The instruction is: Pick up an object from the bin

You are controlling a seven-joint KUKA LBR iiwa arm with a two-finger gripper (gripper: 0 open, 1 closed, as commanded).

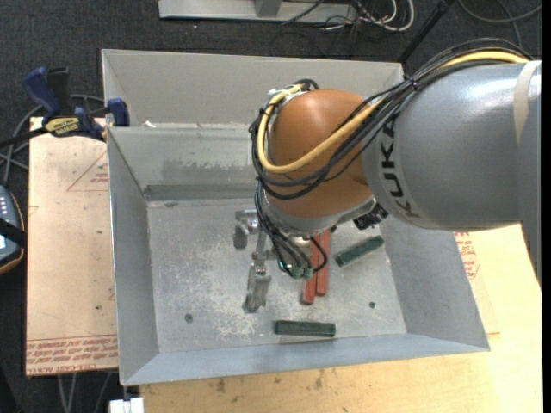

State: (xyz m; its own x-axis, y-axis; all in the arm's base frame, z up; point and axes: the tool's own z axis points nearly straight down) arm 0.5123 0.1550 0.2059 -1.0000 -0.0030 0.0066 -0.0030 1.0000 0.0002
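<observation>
My gripper (255,298) hangs below the orange dome over the middle of the bin floor, with bare floor under its tip. A pair of red-orange sticks (315,280) lies side by side just to its right, partly under the wrist. Close to the bin's front wall, below and right of the gripper, lies a dark green flat bar (304,328). A second dark green bar (359,249) lies tilted further right, past the red sticks. Nothing shows in the gripper.
The arm and its orange dome with cables cover the back middle and right of the bin. The left half of the floor is scuffed bare metal. Sloping walls close the bin in on all sides.
</observation>
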